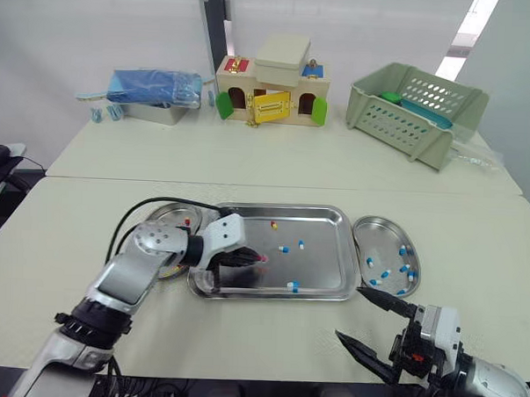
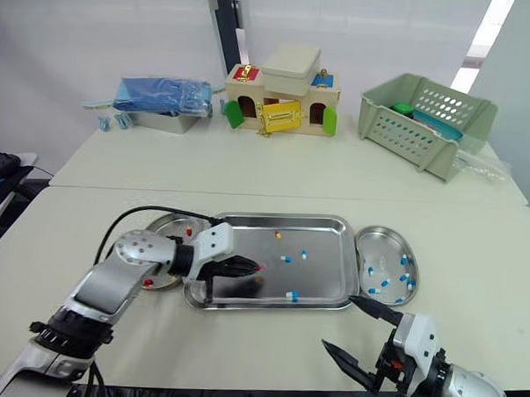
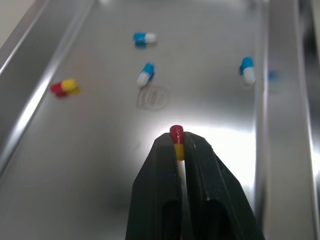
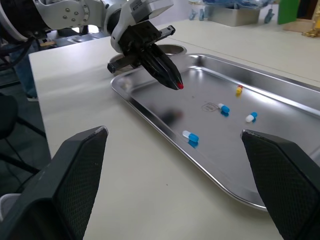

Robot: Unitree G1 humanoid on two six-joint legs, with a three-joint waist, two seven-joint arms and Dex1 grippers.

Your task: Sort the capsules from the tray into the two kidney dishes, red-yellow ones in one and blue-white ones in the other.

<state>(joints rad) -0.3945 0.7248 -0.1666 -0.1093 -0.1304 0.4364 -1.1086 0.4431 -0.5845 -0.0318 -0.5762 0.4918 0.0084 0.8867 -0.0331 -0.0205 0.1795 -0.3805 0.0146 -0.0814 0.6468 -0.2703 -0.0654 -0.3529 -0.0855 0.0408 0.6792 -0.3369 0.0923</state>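
The step in hand is the carry of a picked capsule. The left claw (image 3: 179,144) is nipped almost fully together on a red-yellow capsule (image 3: 176,136), which stands pinched at the very fingertips with its red end poking out. The claw hangs just above the floor of the tray (image 1: 308,209), over its left half.

Next, as I judge it, the claw must lift clear of the tray's raised left rim and travel to the left kidney dish (image 1: 163,213), which sits against that rim. That dish already holds a red-yellow piece. There the fingers need only part a little. The grip is shallow and the capsule is slick, so a jerk could flick it loose.

In the tray there are three blue-white capsules (image 1: 283,248) and a second red-yellow capsule (image 1: 273,224) near the far rim. The right kidney dish (image 1: 379,237), just beside the tray's right end, holds several blue-white ones.

The right claw (image 1: 350,313) is spread wide and empty, low over the counter (image 1: 241,338) off the tray's near right corner.

Tray and dishes are polished steel, mirror-bright, the tray rectangular with rounded corners, the dishes bean-curved. The capsules are glossy, round-ended little cylinders. The claw fingers are matt black and taper to points, and the counter is a dull cream.
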